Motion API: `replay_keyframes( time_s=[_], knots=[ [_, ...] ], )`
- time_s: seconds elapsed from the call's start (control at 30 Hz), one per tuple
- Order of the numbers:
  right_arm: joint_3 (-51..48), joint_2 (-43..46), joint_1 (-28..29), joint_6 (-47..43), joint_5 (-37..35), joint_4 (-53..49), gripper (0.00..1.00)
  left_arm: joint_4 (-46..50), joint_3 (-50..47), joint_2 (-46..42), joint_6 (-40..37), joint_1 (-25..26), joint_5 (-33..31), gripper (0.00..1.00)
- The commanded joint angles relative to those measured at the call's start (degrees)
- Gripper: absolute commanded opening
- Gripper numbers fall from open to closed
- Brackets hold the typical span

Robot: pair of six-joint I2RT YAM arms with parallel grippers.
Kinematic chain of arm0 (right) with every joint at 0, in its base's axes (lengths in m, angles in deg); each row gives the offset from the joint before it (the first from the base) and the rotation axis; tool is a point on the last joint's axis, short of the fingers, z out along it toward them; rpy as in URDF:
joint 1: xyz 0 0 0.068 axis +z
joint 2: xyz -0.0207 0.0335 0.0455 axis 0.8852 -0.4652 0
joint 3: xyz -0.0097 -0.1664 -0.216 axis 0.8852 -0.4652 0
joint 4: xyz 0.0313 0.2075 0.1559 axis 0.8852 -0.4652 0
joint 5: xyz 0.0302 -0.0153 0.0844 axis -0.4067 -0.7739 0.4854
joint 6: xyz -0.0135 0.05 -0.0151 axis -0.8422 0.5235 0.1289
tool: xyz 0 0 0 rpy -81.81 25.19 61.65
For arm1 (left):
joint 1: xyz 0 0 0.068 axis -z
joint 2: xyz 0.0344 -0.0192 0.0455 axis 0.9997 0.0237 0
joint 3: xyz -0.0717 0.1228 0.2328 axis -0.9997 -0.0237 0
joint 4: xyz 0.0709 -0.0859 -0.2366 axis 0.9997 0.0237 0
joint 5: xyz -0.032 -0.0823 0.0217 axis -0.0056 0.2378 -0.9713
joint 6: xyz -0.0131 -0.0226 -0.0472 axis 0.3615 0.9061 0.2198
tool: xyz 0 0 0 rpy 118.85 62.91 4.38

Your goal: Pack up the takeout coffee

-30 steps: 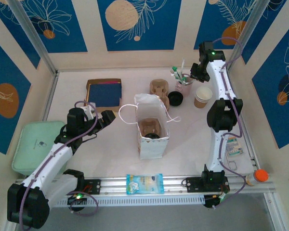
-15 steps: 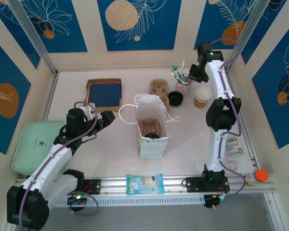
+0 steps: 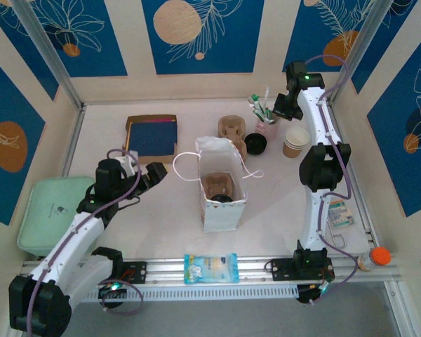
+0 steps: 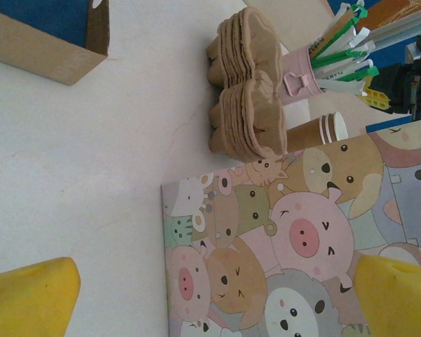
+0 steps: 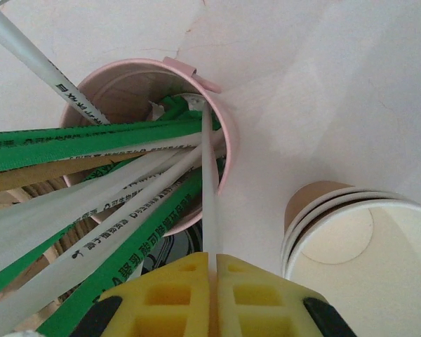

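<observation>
Pink cup (image 5: 226,147) of green-and-white stirrers (image 5: 91,137) – yellow fingers (image 5: 168,295) – cartoon-animal print on the bag (image 4: 302,239)

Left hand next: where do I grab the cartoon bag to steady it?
I'd grip the bag by its left side wall at the top edge, coming down from the left. It stands upright and open, and that thin edge faces the open left hand.

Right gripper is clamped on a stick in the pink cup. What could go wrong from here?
Lifting the thin white stick in the right gripper may drag the crossed green-wrapped sticks along, or tip the pink cup. The nested paper cups stand close beside it; a sideways pull-out could knock them.
</observation>
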Motion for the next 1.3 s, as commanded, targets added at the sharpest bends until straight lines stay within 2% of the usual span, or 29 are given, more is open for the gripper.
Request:
replay_keyframes(
  time_s=[0.0, 0.63, 1.27],
  knots=[
    [2.09, 4.22, 0.46, -0.07, -1.39, -1.96, 0.09, 1.06, 1.54, -1.39, -1.21, -0.58, 0.53, 1.0],
    [5.15, 7.68, 1.74, -0.59, -2.53, -4.2, 0.09, 4.3, 2.05, -4.65, -2.13, -0.55, -0.08, 1.0],
    [5.17, 17.22, 3.2, -2.2, -3.98, -6.3, 0.09, 6.01, 3.91, -5.36, -3.15, -0.57, -0.09, 1.0]
  ],
)
